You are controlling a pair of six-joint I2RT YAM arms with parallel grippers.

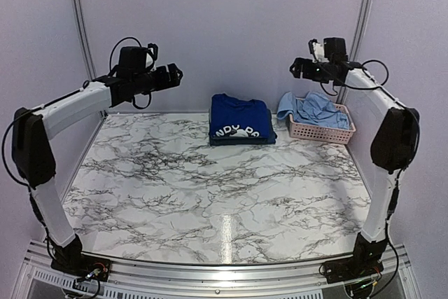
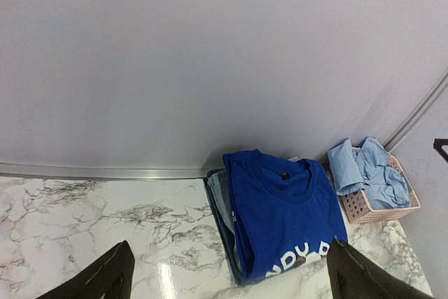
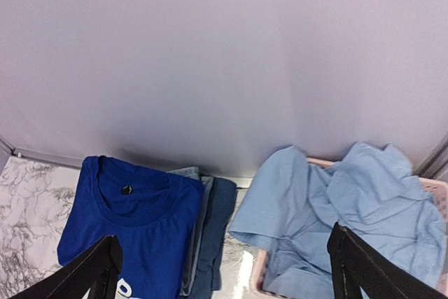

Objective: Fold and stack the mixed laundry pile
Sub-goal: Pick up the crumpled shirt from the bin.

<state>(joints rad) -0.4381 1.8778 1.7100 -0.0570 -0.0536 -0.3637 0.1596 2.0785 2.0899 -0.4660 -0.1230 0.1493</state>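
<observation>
A folded royal-blue T-shirt [image 1: 240,118] with white lettering tops a neat stack at the back of the marble table. Faded denim [image 2: 221,197] and a navy piece [image 3: 217,232] lie under it. A crumpled light-blue shirt [image 1: 315,108] lies in the pink lattice basket [image 1: 318,133] and hangs over its left rim. My left gripper [image 1: 176,73] is open and empty, raised high to the left of the stack. My right gripper [image 1: 295,68] is open and empty, raised above the basket. The T-shirt [image 2: 283,208] and the light-blue shirt [image 3: 336,208] show in the wrist views.
The basket [image 2: 365,208] stands in the back right corner, against the wall and close beside the stack. A metal rail runs along the foot of the back wall [image 2: 105,171]. The marble table top [image 1: 210,194] spreads in front of the stack.
</observation>
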